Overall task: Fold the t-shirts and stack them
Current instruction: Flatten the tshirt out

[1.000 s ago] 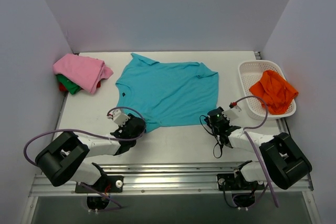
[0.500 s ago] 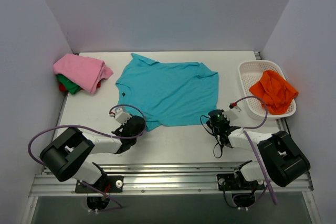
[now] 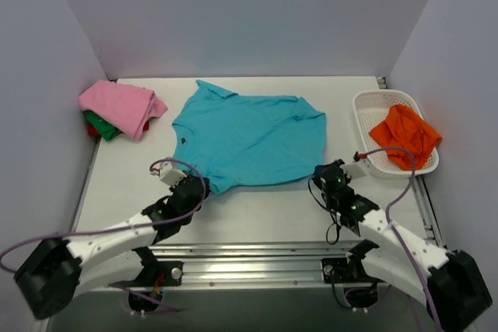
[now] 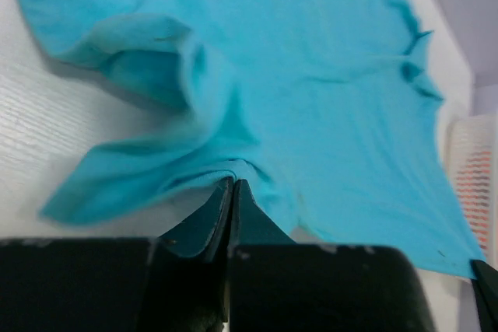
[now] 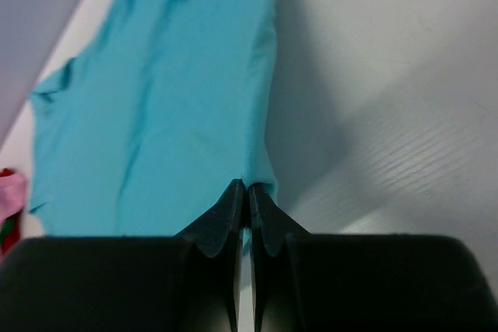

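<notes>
While its near hem sits pinched at both corners, the teal t-shirt (image 3: 249,138) lies spread flat mid-surface (image 3: 264,211). Left fingers (image 4: 204,223) clamped on left corner, right fingers (image 5: 268,227) on right. Judgement: raise both together, hem taut, carry level toward collar, avoid skewed fold.
</notes>
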